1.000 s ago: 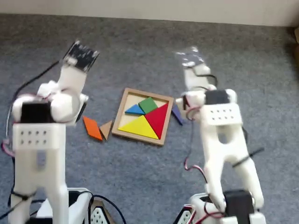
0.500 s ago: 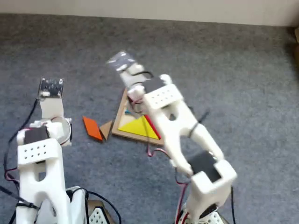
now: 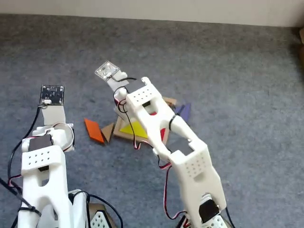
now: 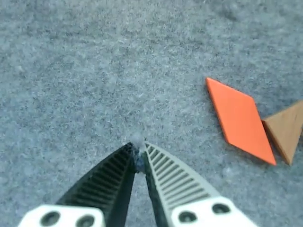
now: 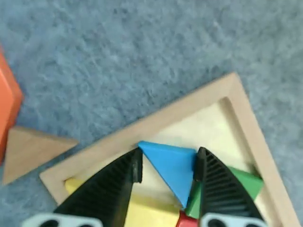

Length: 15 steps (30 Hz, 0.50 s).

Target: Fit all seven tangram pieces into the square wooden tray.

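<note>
The square wooden tray holds a blue triangle, a green piece, a yellow triangle and a red one. My right gripper hangs open over the tray, one finger on either side of the blue triangle. In the high view the right arm lies across the tray. An orange parallelogram and a brown triangle lie on the carpet just left of the tray. A purple piece lies to its right. My left gripper is shut and empty over bare carpet, apart from the orange parallelogram.
Grey carpet covers the whole work surface. A pale wall base runs along the far edge. The left arm's body stands at the near left.
The right arm swung from the tray's right side leftwards across the tray. The left arm drew back towards its base. The purple piece now shows only partly clear of the arm.
</note>
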Each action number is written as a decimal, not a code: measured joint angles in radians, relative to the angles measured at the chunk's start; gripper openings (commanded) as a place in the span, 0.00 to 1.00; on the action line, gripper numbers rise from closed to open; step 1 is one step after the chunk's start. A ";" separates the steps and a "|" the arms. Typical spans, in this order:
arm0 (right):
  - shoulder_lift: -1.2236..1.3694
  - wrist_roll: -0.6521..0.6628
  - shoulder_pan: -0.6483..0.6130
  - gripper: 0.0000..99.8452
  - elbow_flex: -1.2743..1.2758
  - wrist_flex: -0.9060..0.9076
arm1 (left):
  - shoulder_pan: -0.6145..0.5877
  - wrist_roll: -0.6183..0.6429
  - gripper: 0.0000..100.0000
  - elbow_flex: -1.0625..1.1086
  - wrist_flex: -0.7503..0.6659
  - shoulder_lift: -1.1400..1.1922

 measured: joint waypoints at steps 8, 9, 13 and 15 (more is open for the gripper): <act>0.095 0.000 0.006 0.07 -0.135 0.002 | 0.000 0.000 0.02 0.000 0.000 0.000; 0.095 0.000 0.011 0.06 -0.140 0.002 | 0.000 0.000 0.02 0.000 -0.002 0.000; 0.095 -0.031 0.034 0.06 -0.141 0.002 | 0.000 0.000 0.02 0.000 -0.002 0.000; 0.097 -0.086 0.040 0.05 -0.147 0.000 | 0.000 0.000 0.02 0.000 -0.002 0.000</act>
